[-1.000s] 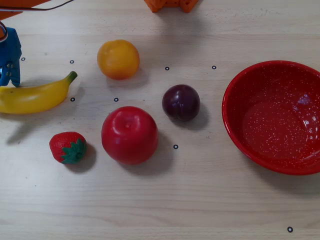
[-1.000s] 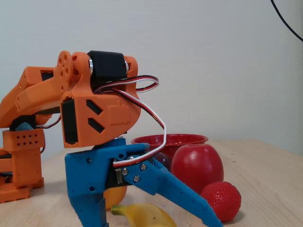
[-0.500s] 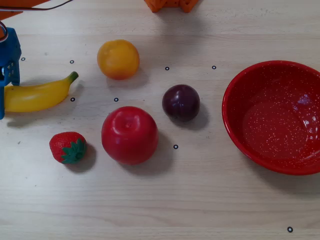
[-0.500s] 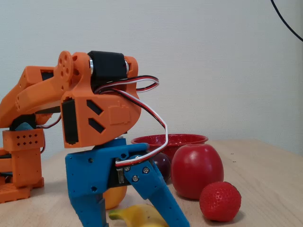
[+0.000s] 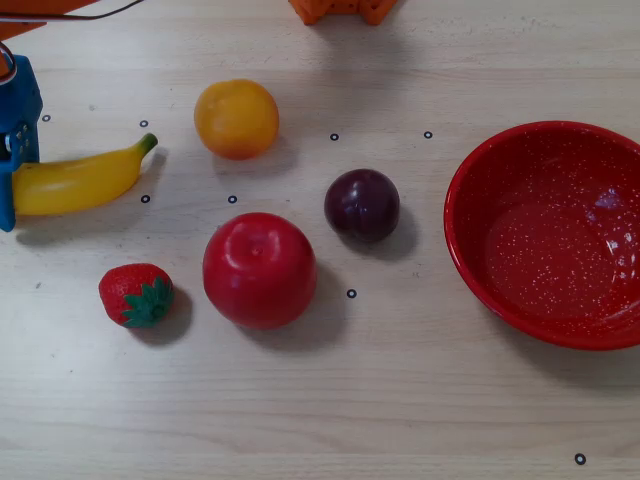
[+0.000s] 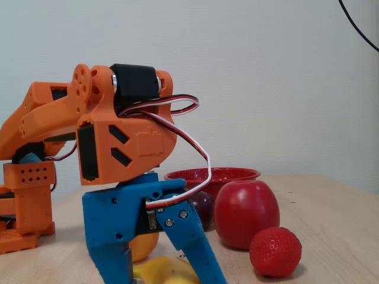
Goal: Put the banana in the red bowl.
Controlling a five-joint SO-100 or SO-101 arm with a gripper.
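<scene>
the banana (image 5: 75,181) lies on the desk (image 5: 400,400) at the far left of the overhead view, its green stem tip pointing up and to the right toward the orange (image 5: 237,119). its other end runs under the blue claw (image 5: 10,175) at the left edge of that view. in the fixed view the banana (image 6: 161,269) shows only as a yellow strip low in the picture, between the two blue fingers (image 6: 192,248) of the claw (image 6: 160,278). the fingers stand at a narrow angle, one on each side of the fruit, closed in against it so that the claw pinches the banana; the very tips are cut off by the lower edge of the picture. whether the banana is off the desk cannot be told.

in the overhead view the strawberry (image 5: 136,295) sits just below the banana, and the red apple (image 5: 260,270) is to the right of the strawberry. the dark plum (image 5: 362,205) lies right of the apple and a little higher. the red bowl (image 5: 470,250) stands well apart at the right edge, empty, its speckled inside catching the light.

in the fixed view the orange arm (image 6: 118,139) leans over the claw with a white, red and black cable looping down its side. the apple (image 6: 246,214) and strawberry (image 6: 275,252) stand right of the claw, and the rim of the red bowl (image 6: 213,174) shows behind them.
</scene>
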